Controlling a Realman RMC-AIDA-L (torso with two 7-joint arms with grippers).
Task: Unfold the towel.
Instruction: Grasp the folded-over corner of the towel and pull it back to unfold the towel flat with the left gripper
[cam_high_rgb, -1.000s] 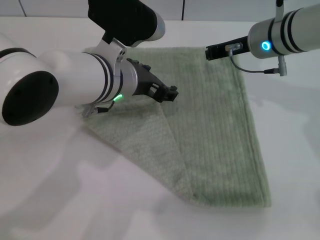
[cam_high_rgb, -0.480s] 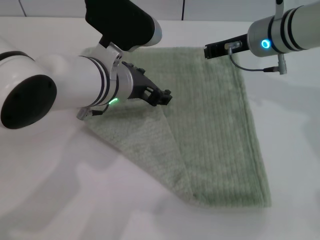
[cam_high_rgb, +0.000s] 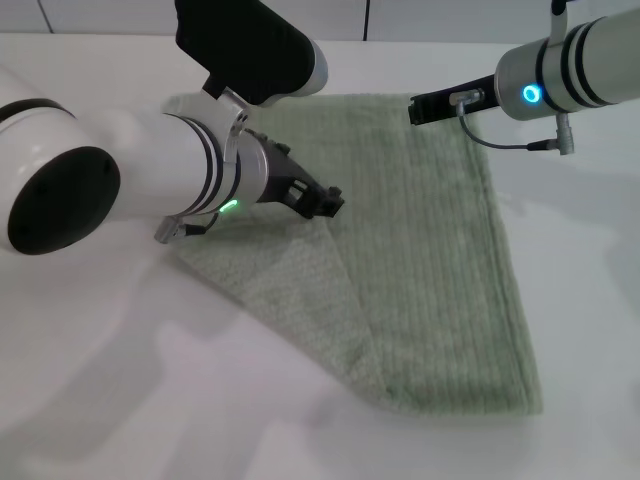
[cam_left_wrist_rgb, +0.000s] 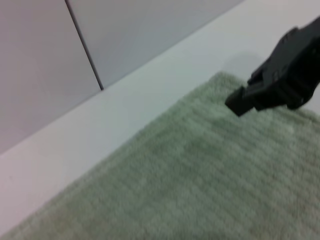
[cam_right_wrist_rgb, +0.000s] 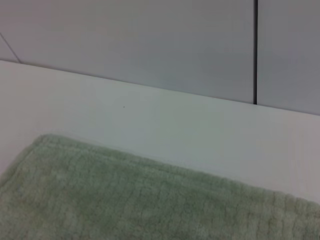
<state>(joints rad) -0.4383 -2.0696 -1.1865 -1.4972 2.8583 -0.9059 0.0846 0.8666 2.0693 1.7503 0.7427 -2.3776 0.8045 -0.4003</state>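
The pale green towel (cam_high_rgb: 430, 270) lies on the white table (cam_high_rgb: 120, 400), with its left part folded over in a diagonal flap (cam_high_rgb: 290, 290) whose crease runs from the middle toward the near edge. My left gripper (cam_high_rgb: 330, 202) hangs just over the flap's far tip, close to the cloth. My right gripper (cam_high_rgb: 418, 106) hovers shut over the towel's far edge, right of centre, with nothing in it. The left wrist view shows ribbed towel (cam_left_wrist_rgb: 200, 180) and the right gripper (cam_left_wrist_rgb: 240, 102) beyond it. The right wrist view shows a far corner of the towel (cam_right_wrist_rgb: 125, 200).
A grey panelled wall (cam_right_wrist_rgb: 150, 45) rises behind the table's far edge. The bulky white left arm (cam_high_rgb: 110, 180) covers the towel's left side. Bare white table surrounds the towel on the near side and to the right.
My left gripper has drawn back a little to the left and lowered toward the flap's tip. The right gripper and the towel have hardly moved.
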